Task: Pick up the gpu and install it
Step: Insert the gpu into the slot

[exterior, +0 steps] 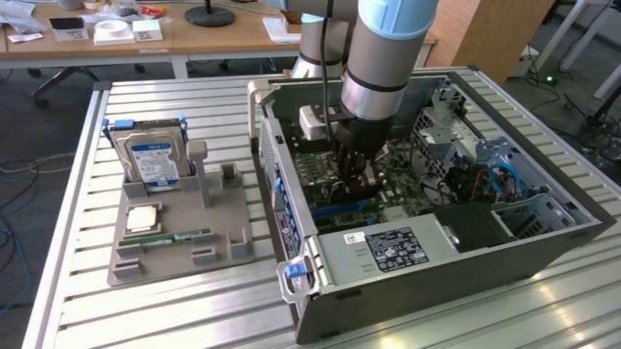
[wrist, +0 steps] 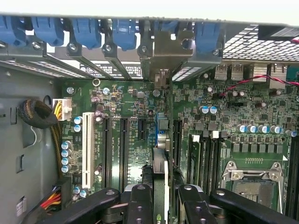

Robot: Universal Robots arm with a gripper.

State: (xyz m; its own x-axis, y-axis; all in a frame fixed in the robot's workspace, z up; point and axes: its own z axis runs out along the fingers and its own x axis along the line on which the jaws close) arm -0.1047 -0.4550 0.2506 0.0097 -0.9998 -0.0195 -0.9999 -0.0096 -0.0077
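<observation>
Pincer fingers were pressed onto the gpu. They held the card on its edge between them, so the wrist view showed it as a thin dark strip running away from the fingertips. Its silvery bracket stood at the far end, against the case's rear wall among the blue clips.

The pick-up looked done. The card was down inside the computer case, over the green motherboard and in line with the expansion slots. Whether its edge had gone fully home in a slot could not be told, so I judged the installing under way and not shown as finished.

In the exterior view the pincer reached straight down into the open case, near its middle. Well apart, toward the exterior view's left, the grey parts holder sat on the slatted table. It held the hard drive upright at its far end and the memory stick flat nearer the camera.
</observation>
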